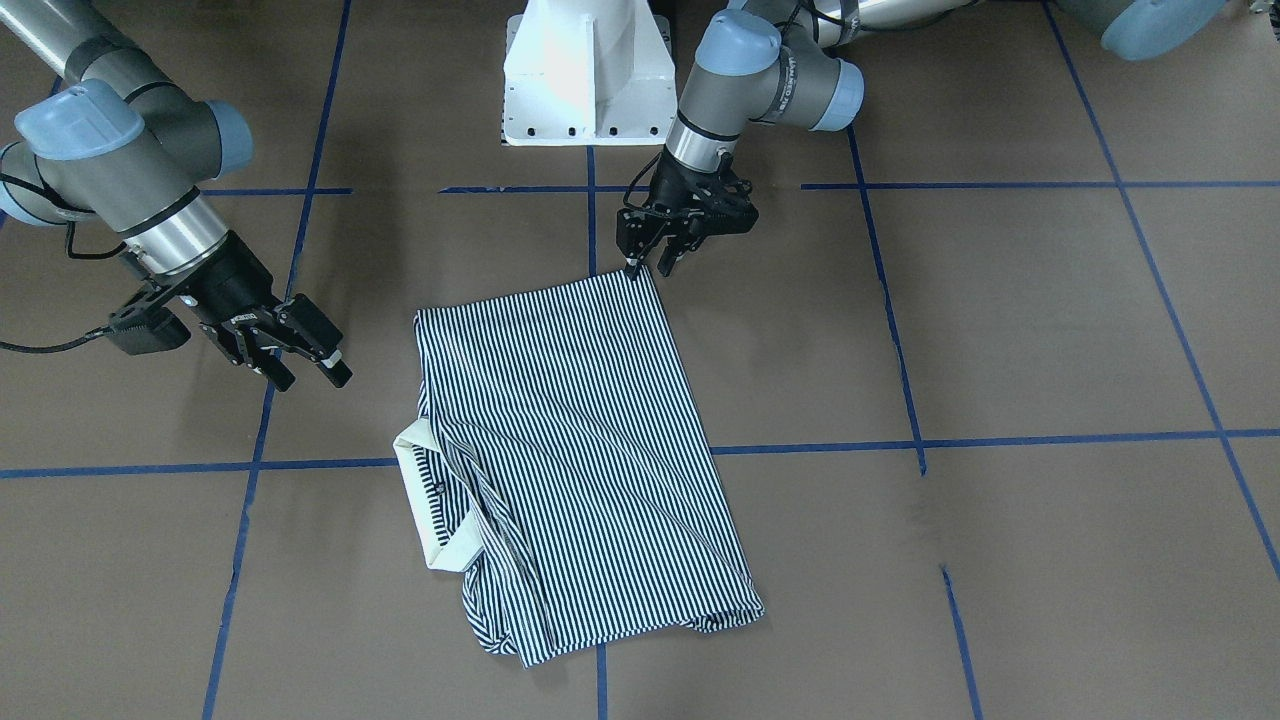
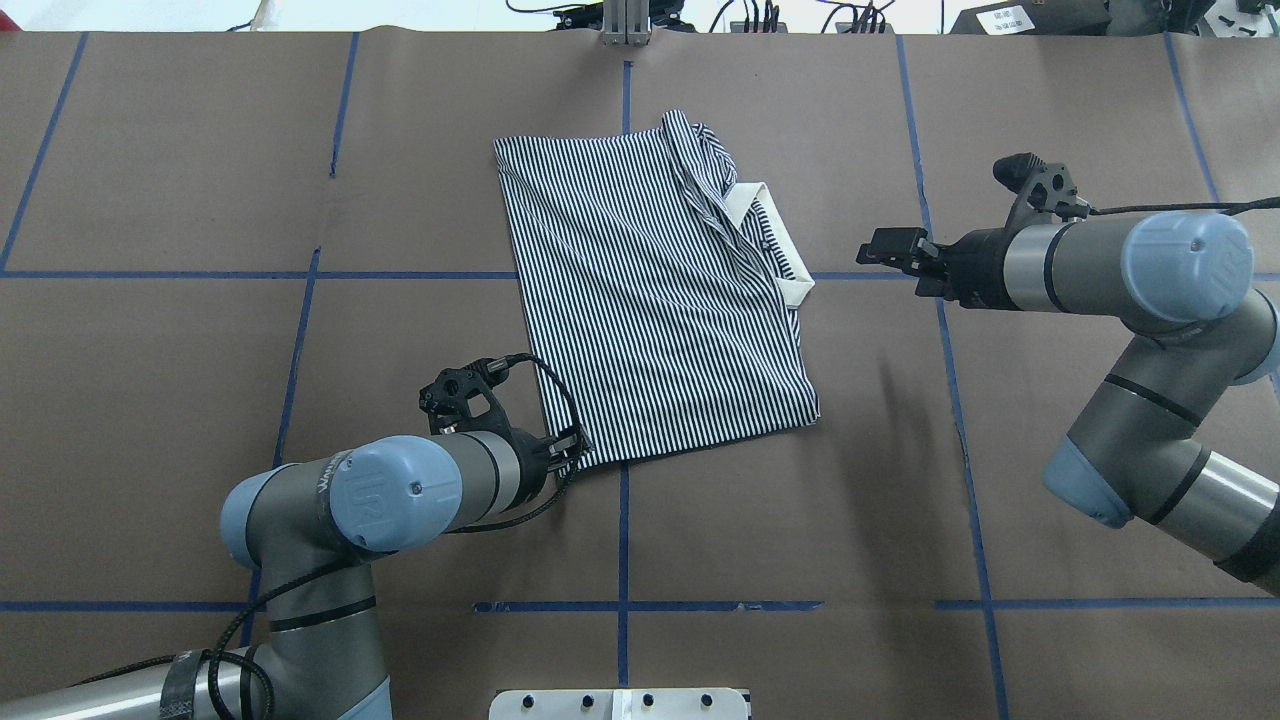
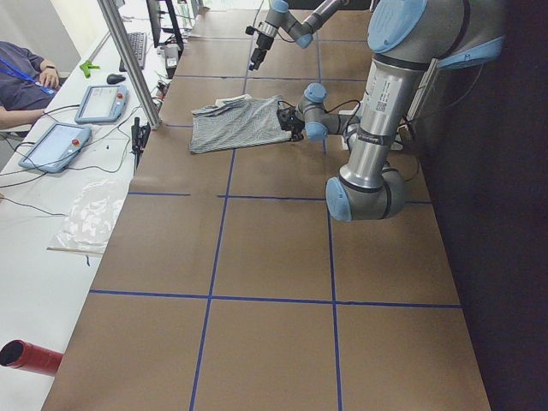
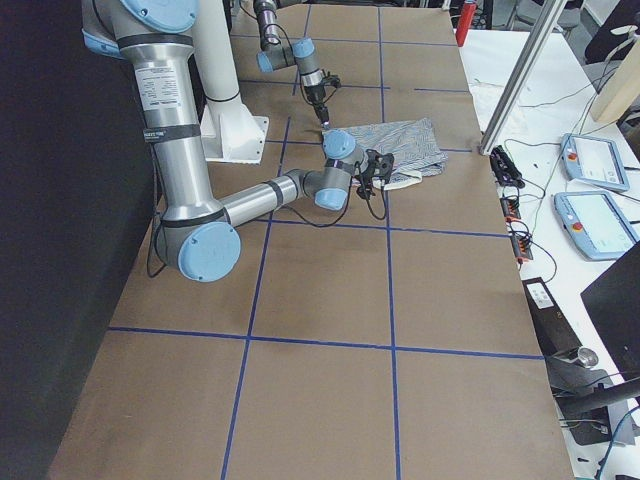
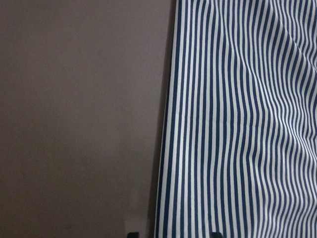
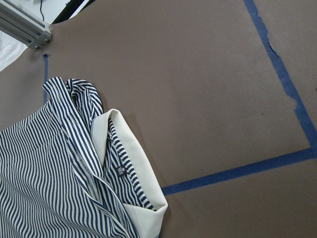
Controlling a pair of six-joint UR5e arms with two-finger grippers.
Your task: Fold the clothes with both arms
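Note:
The striped polo shirt [image 1: 580, 440] lies folded in a long rectangle in the middle of the table [image 2: 150, 350], also shown overhead [image 2: 650, 300]. Its cream collar [image 2: 785, 250] sticks out on the side towards my right arm and shows close in the right wrist view [image 6: 133, 163]. My left gripper [image 1: 648, 268] is low at the shirt's near corner [image 2: 572, 447], open, with the shirt's edge [image 5: 168, 148] between its fingertips. My right gripper [image 1: 312, 378] is open and empty, above the table, a short way from the collar [image 2: 868, 250].
The white pedestal base [image 1: 585, 70] stands at the robot's edge of the table. Blue tape lines [image 1: 820, 447] grid the brown surface. An aluminium post [image 2: 625, 20] rises at the far edge. A side bench with tablets [image 3: 56, 145] lies beyond it.

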